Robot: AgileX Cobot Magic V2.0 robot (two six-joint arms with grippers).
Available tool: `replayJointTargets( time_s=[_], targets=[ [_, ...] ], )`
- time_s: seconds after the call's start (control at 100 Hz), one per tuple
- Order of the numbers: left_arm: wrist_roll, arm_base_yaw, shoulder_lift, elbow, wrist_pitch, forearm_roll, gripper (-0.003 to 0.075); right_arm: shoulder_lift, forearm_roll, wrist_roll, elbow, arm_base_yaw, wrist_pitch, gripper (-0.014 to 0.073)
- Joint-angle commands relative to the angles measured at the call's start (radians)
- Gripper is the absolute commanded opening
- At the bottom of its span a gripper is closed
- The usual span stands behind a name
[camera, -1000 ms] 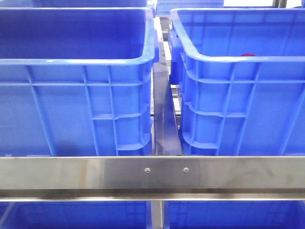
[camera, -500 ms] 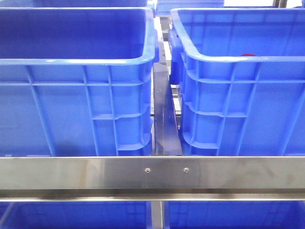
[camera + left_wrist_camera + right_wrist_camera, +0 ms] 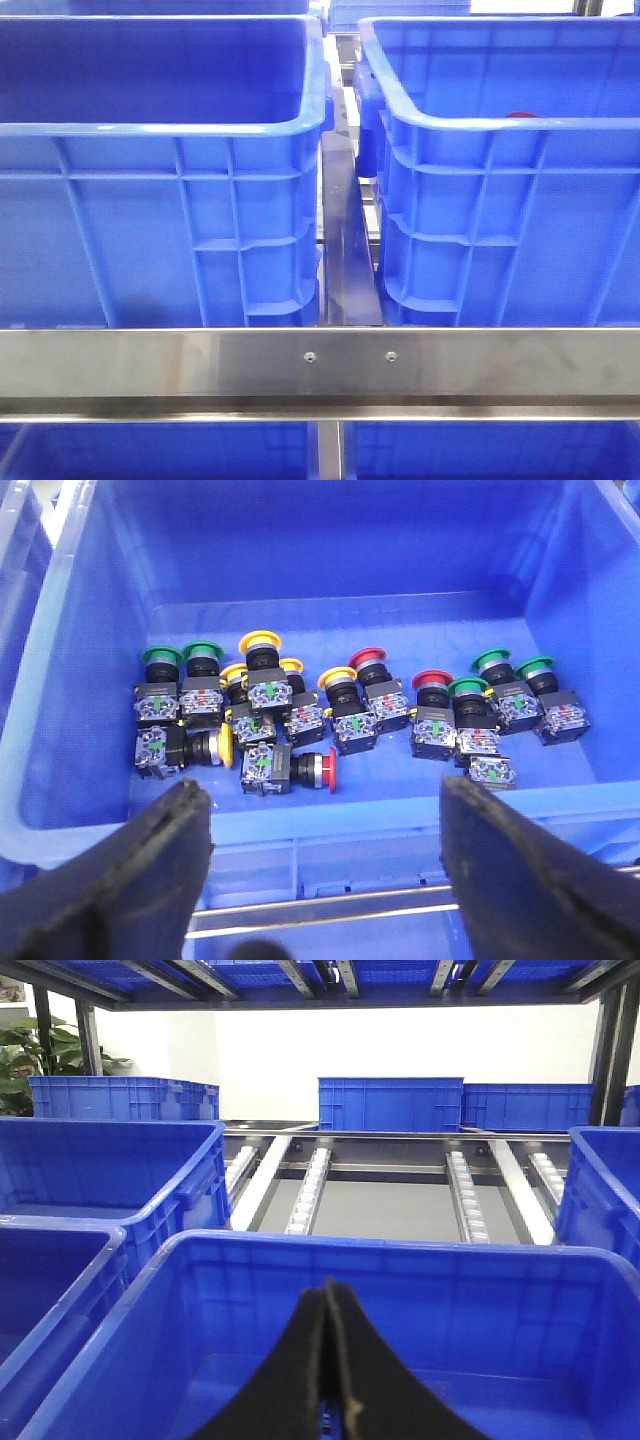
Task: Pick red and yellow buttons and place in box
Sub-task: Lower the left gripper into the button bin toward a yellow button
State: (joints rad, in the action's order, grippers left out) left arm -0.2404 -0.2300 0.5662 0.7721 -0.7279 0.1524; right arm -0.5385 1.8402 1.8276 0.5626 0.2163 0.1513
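In the left wrist view a blue crate (image 3: 90,780) holds several push buttons. Red-capped ones include one lying on its side (image 3: 328,769) and two upright (image 3: 368,660) (image 3: 432,682). Yellow-capped ones (image 3: 260,642) (image 3: 226,748) sit among them. My left gripper (image 3: 322,788) hangs open over the crate's near rim, with nothing between its fingers (image 3: 150,870). My right gripper (image 3: 328,1292) is shut and empty, above a similar blue box (image 3: 380,1252) whose visible floor is bare. Neither gripper shows in the front view.
Green-capped buttons (image 3: 160,657) (image 3: 490,660) lie mixed with the others. The front view shows two tall blue crates (image 3: 160,130) (image 3: 500,125) side by side behind a steel rail (image 3: 320,365); a red bit (image 3: 520,116) peeks over the right rim. More crates and roller tracks (image 3: 305,1190) lie beyond.
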Motion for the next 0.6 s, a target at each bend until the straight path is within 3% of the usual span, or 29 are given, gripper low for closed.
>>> replayJointTargets(
  time_s=[0.0,0.22,0.59],
  targets=[
    [-0.006,0.003,0.045,0.032,0.096,0.007,0.0480,-0.001,0.076,0.011,0.025,-0.003,-0.032,-0.0068],
    [0.023,0.003,0.261,0.123,0.109,0.013,0.0480,-0.001,0.076,0.011,0.025,-0.003,-0.032,-0.0068],
    [0.017,0.005,0.710,0.403,0.074,0.035,0.0481,-0.001,0.076,0.011,0.025,-0.003,-0.023,-0.0067]
  ],
)
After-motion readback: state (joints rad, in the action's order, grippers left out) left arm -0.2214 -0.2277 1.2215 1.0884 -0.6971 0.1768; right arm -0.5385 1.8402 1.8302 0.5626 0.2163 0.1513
